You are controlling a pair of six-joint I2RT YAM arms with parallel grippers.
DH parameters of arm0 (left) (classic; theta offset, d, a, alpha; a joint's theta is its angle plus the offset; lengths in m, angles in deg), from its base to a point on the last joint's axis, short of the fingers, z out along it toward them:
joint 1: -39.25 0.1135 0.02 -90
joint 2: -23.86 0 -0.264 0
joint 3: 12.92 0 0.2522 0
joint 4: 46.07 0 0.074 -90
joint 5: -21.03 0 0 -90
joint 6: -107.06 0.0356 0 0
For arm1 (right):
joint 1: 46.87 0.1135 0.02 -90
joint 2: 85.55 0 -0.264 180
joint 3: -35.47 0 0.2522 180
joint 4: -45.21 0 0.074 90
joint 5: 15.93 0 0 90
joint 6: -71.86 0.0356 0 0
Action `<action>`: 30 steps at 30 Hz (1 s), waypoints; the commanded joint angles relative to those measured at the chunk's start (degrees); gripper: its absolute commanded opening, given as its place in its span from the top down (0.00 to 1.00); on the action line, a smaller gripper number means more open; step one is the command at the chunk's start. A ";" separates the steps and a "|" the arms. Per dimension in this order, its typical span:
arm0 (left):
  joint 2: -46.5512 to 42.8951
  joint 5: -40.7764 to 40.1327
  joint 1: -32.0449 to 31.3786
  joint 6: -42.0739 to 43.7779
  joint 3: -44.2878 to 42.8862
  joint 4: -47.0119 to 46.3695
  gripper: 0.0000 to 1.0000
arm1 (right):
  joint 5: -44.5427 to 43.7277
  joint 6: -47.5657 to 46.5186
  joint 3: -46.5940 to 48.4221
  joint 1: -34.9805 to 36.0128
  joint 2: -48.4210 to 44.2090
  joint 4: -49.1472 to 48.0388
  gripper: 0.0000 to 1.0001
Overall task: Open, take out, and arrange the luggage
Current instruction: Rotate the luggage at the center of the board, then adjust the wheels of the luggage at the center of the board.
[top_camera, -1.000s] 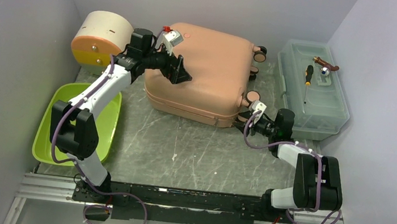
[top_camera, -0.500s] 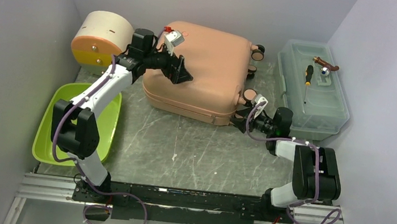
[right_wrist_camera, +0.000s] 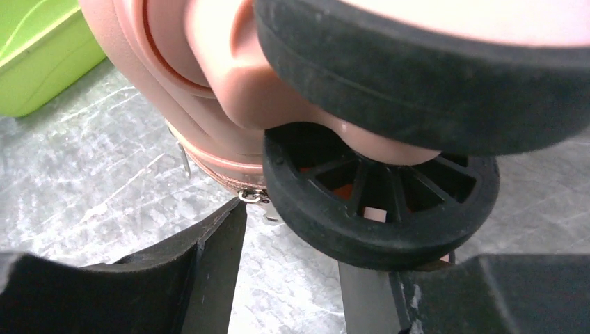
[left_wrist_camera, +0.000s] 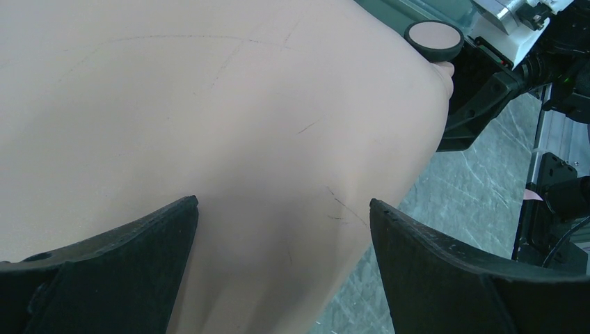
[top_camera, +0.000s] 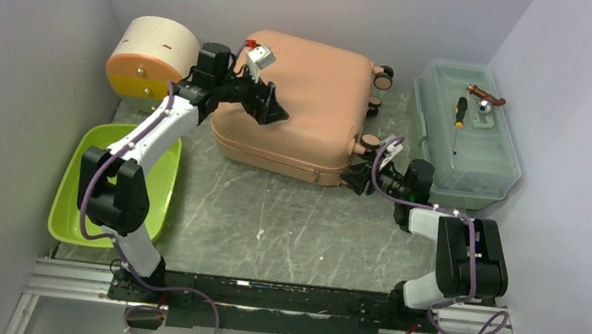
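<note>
The salmon-pink luggage lies flat and closed at the back of the table, wheels to the right. My left gripper rests over its top shell near the left side, open wide; the left wrist view shows both fingers spread across the bare pink shell. Down at the luggage's near right corner my right gripper stands open. In the right wrist view, bare table shows between its fingers. A black wheel hangs just above the right finger, and the zipper pull sits at the left fingertip.
A cream round box with an orange drawer stands at the back left, with a green tray in front of it. A translucent toolbox with a screwdriver on its lid is at the right. Walls close in on three sides.
The luggage has slid a little to the left. The right gripper has followed its near right corner leftward. The left gripper stays on the shell.
</note>
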 commanded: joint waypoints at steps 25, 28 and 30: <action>1.48 1.52 -0.54 -1.74 -0.20 2.54 0.00 | 1.32 7.23 -0.37 3.27 5.84 -16.11 0.64; 1.33 1.48 -0.54 -1.76 -0.16 2.75 0.00 | 2.63 6.76 -1.16 3.31 7.21 -19.53 0.61; 1.29 1.48 -0.55 -1.75 -0.18 2.71 0.01 | 3.19 7.02 -1.10 3.24 8.05 -20.67 0.64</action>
